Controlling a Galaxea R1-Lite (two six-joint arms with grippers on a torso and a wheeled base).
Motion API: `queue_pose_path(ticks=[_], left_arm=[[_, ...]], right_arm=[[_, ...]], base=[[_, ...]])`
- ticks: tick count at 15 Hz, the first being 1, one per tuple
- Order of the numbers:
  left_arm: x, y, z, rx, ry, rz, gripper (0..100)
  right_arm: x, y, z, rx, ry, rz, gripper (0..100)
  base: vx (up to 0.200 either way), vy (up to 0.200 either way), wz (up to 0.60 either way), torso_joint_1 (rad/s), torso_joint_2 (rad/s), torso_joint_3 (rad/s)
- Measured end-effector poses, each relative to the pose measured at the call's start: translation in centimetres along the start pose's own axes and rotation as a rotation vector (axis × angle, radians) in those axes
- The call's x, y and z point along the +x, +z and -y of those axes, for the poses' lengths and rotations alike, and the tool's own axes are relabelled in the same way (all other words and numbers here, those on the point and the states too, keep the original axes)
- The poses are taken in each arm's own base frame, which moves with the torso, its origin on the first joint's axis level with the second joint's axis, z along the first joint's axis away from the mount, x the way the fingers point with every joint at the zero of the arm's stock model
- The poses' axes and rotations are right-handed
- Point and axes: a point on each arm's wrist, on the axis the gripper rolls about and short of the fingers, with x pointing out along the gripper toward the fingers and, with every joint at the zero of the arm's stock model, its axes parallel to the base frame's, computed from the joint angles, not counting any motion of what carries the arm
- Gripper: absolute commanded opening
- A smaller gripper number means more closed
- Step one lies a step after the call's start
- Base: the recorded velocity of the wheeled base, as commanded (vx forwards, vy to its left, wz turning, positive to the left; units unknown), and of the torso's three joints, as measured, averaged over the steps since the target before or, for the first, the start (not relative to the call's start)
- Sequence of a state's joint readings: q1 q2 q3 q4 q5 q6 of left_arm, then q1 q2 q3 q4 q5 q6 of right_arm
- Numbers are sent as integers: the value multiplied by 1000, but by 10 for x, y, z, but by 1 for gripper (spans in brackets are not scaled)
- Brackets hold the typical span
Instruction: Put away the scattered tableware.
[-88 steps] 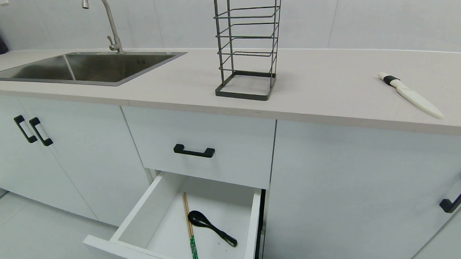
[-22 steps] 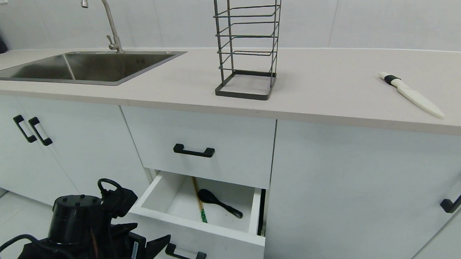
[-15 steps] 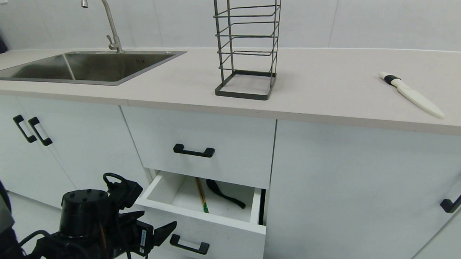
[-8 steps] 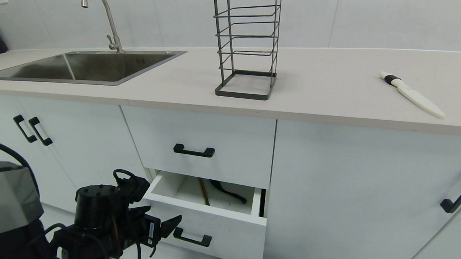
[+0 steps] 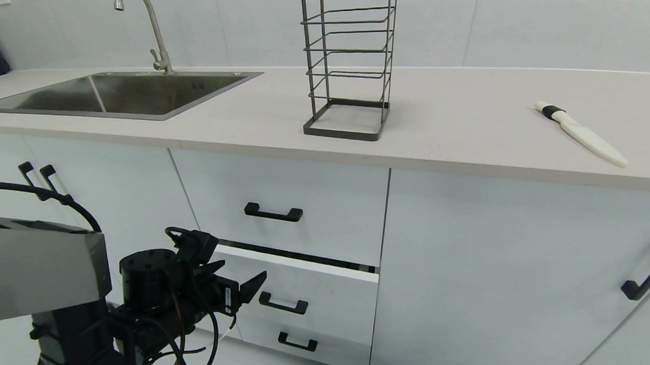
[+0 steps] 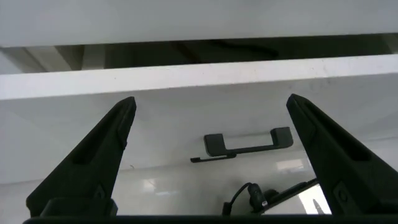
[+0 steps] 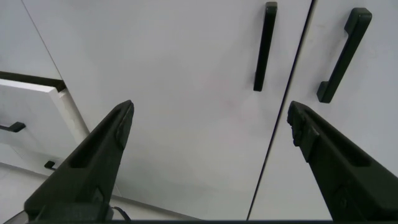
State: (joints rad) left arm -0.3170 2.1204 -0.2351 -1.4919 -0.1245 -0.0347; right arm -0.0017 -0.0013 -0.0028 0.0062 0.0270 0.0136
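Note:
A white knife [image 5: 580, 134] with a black band on its handle lies on the counter at the far right. Under the counter, the middle drawer [image 5: 329, 290] is pushed almost flush, with a thin dark gap left along its top edge. My left gripper [image 5: 251, 286] is low at the left, open, its fingertips against the drawer front just left of the black handle [image 5: 283, 303]. In the left wrist view the left gripper [image 6: 211, 106] straddles the drawer front [image 6: 186, 78] above the handle [image 6: 249, 142]. My right gripper [image 7: 211, 112] stands open and holds nothing, facing white cabinet doors [image 7: 186, 93].
A tall black wire rack [image 5: 348, 68] stands mid-counter, with a steel sink [image 5: 116, 95] and faucet [image 5: 155, 32] at the left. Closed drawers sit above [image 5: 274, 212] and below [image 5: 298, 341] the middle one. Two vertical black door handles [image 7: 268, 46] are close to the right gripper.
The left arm came in from the lower left and pushed the open drawer inward. The chopsticks and black spoon inside it passed out of sight as it slid nearly shut.

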Motion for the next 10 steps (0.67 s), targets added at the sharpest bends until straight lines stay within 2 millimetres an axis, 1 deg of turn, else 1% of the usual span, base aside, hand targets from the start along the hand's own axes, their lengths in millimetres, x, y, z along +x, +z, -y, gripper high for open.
queue_pose_path(ticks=[3,10], left_arm=[[3,-6,0,-2,-2,-23,100],[23,-6,-3,-1,-1,-5,100]], right_arm=[[0,0,0,0,1,0,100],[0,0,0,0,0,1,100]], base=[[0,0,0,0,0,0],[0,0,0,0,0,0]])
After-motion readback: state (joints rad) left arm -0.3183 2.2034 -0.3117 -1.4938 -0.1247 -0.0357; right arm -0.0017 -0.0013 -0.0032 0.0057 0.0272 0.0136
